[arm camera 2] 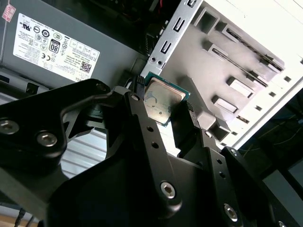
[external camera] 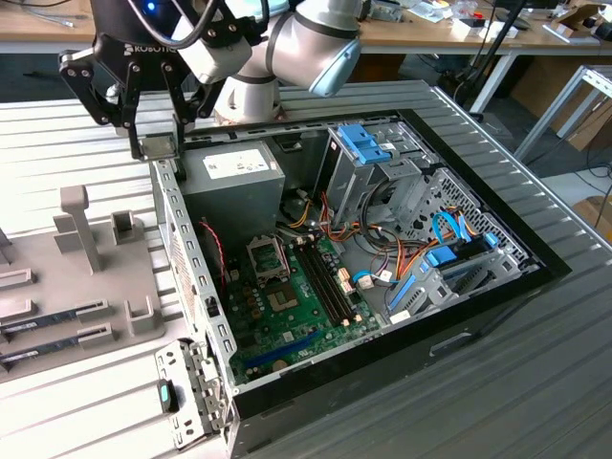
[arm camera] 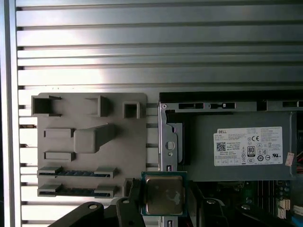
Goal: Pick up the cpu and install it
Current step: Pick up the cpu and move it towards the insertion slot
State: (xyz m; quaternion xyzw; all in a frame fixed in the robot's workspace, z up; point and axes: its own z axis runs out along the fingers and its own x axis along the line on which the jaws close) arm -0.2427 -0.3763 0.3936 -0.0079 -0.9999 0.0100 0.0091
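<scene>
- Now we are carrying: the gripper [external camera: 156,143] jaws clamp the cpu [arm camera 2: 163,101] over the case's [external camera: 182,249] far corner, at the exterior view's left.
- We judge that installing needs exact, level alignment over the socket [external camera: 268,256].

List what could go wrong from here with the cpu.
1. The end effector grips the cpu by its edges alone, so it may slip or tilt.
2. It hangs close to the case wall and the power supply; a careless move down could clip either.
3. Loose cables lie beside the motherboard and might snag the end effector on the way in.
</scene>
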